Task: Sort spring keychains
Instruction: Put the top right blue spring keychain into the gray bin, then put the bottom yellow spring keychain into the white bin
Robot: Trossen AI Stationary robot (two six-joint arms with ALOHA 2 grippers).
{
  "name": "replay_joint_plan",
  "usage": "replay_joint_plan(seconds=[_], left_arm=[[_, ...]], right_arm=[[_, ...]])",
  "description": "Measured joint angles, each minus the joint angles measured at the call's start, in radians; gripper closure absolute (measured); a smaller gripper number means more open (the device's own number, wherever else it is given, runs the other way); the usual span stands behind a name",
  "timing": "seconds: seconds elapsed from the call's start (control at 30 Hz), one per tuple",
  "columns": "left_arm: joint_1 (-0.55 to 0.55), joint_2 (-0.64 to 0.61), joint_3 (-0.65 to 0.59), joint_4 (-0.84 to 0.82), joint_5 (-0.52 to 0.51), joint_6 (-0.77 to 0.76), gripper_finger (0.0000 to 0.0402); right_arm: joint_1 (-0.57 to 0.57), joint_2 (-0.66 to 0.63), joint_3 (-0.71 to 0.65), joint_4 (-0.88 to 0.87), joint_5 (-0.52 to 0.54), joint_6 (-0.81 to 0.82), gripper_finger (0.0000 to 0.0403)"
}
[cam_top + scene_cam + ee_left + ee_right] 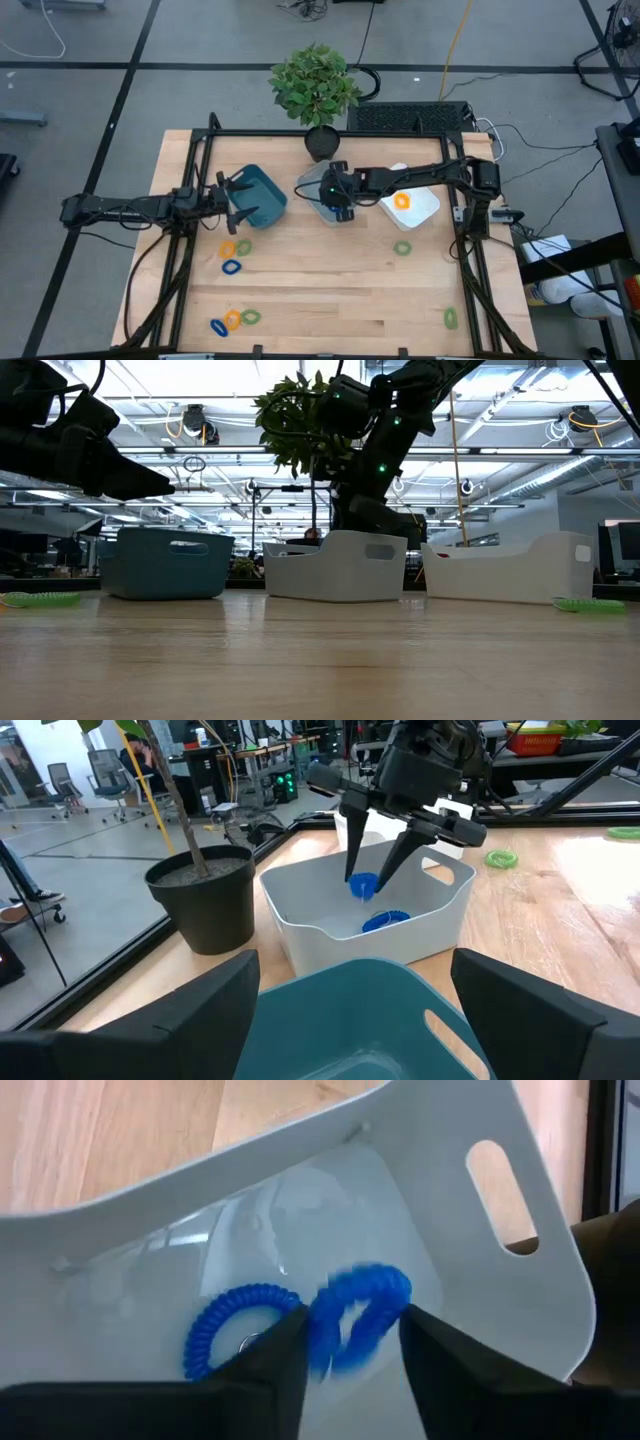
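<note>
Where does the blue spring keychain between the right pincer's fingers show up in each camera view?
High view: hidden under the right pincer.
Low view: hidden behind the bin wall.
Left wrist view: blue coiled plastic keychain, centre, between fingers.
Right wrist view: lower centre.
Shared landmark: pale rectangular plastic bin.

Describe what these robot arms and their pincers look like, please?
Both arms are slim, dark and jointed. The right arm carries small green lights near its wrist. Each ends in a gripper, left gripper and right gripper, with two black, tapering, wedge-shaped fingers.
</note>
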Motion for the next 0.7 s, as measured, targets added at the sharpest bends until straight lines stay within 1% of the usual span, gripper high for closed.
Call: replay_joint_plan(seconds=[0.17,0.4,0.57,0.7], left_arm=[[0.0,0.0,0.0,0.0,0.0,0.0,0.0066],[0.0,0.0,0.0,0.0,0.0,0.0,0.0066],[0.0,0.0,0.0,0.0,0.0,0.0,0.0066],[0.0,0.0,0.0,0.0,0.0,0.0,0.0066]], right_arm=[[0.0,0.0,0.0,-0.001,0.0,0.02,0.022],[0.0,0.0,0.0,0.0,0.0,0.026,0.0177],[0.009,0.0,0.0,0.013,0.0,0.037,0.0156],[0.022,0.0,0.0,0.053,0.0,0.038,0.0149]])
